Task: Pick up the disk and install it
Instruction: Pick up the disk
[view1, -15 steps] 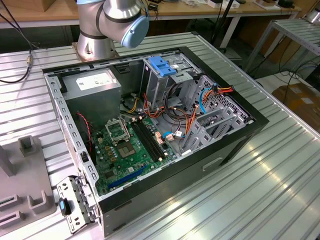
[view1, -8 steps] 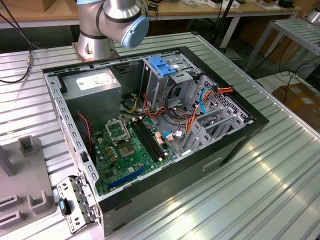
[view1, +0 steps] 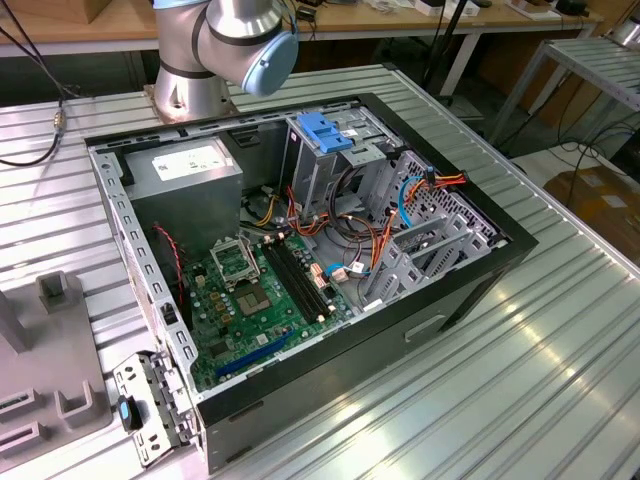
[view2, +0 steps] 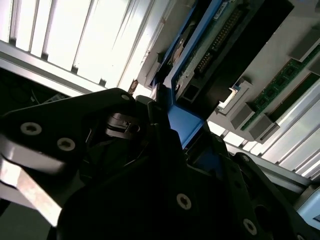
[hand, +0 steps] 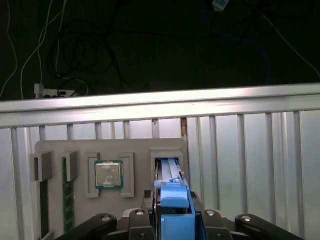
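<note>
Pick-up step, I judged. My gripper pinched disk, seemingly tight. Disk stood edge-up in tray slot. Next move called for straight pull clear of tray, grip firm.

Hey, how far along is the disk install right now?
Done: the pincer is at the grey parts tray and looks closed on the disk by its blue carrier. In hand: the pick-up, though the disk appears to sit in its tray slot, not yet lifted. Left: lifting it out and installing it in the open computer case.
</note>
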